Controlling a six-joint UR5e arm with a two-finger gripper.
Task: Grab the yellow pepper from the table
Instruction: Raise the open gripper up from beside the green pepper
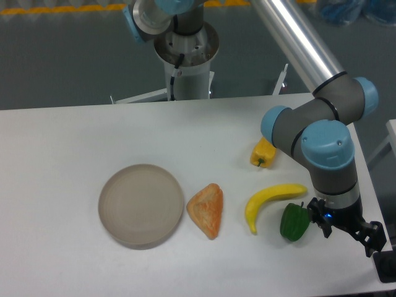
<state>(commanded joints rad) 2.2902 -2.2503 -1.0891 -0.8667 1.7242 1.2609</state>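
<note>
Gripper [346,230] raised near green pepper [294,222], jaw state unclear; it needed to travel back to yellow pepper [262,153], partly behind the arm, and open wide before descending.

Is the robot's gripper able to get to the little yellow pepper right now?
Probably yes. The small lobed yellow pepper lies uncovered on the white table, with nothing stacked on it. The gripper is raised near the green bell pepper, so it must swing back past the curved yellow banana.
</note>
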